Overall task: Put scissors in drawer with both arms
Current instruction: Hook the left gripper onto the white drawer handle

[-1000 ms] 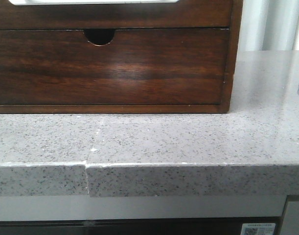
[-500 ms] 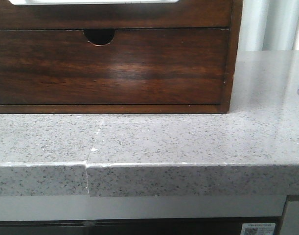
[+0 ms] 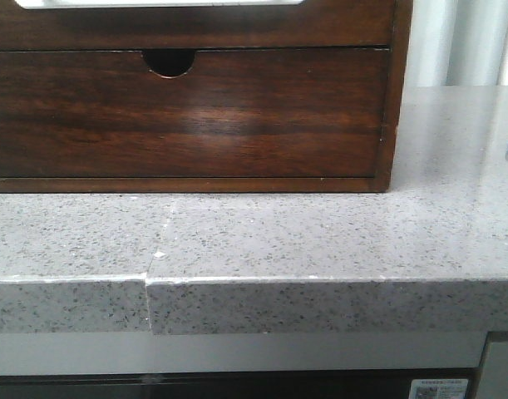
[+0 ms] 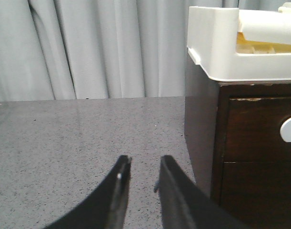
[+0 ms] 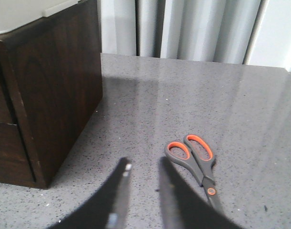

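Scissors (image 5: 195,162) lie flat (beside cabinet (image 5: 55,90)) on countertop (image 5: 259,109).

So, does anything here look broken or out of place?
Mostly tidy. The grey stone countertop has a seam at its front edge where two slabs meet with a small step and chipped-looking white specks. The orange-handled scissors lie loose on the counter beside the wooden drawer cabinet, not damaged.

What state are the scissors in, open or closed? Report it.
Closed: the scissors lie flat on the countertop, their orange-lined handle loops side by side and the blades together as one strip.
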### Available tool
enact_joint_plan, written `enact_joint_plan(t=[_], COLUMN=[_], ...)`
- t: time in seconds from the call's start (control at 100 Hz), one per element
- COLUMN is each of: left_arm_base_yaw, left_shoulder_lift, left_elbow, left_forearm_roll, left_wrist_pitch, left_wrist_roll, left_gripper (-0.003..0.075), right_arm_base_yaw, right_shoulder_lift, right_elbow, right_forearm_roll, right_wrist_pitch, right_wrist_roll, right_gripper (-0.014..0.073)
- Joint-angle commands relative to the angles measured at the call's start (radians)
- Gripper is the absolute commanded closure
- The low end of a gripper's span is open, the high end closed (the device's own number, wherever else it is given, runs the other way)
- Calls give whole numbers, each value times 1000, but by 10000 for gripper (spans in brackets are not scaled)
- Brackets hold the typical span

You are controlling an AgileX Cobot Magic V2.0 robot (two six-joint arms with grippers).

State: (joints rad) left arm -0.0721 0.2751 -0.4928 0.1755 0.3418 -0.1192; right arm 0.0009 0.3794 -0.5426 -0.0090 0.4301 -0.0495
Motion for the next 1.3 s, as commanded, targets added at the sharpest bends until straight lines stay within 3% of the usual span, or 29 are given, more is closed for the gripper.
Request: enact_joint_plan(t=[0.0,0.07,0.15,0.58,0.68,0.88,1.13,1.29], left_arm_base_yaw=[-7,-7,-7,-7,-7,-7,-8,-44], left_shoulder_lift=[19,19,19,19,19,53,203,309], left_elbow=[-36,-36,-36,-36,-36,-35,-35,-35], left_forearm_roll=[26,21,14,-4,-192,-714,-975,-1261], left_wrist_pitch=[-66,-66,-66,-105,-129,-109,5,21], left_wrist_roll=[-3,-3,-3,-5,-5,-5,8,258], left_gripper=[335,260,261,337,354,355,352,352], right_arm_base_yaw=[2,2,2,2,2,2,2,2], right_shoulder_lift=[16,16,16,16,16,16,16,16], right_elbow=[-35,-35,-35,-35,-35,-35,-35,-35], right_forearm_roll=[-35,-35,-35,-35,-35,-35,-32,-30], right_wrist_pitch=[-83,-85,-83,-83,-83,-84,-84,-84], right_wrist_roll=[-2,-2,-2,-2,-2,-2,-2,-2], right_gripper=[192,46,-48,-59,-59,-59,-59,-59])
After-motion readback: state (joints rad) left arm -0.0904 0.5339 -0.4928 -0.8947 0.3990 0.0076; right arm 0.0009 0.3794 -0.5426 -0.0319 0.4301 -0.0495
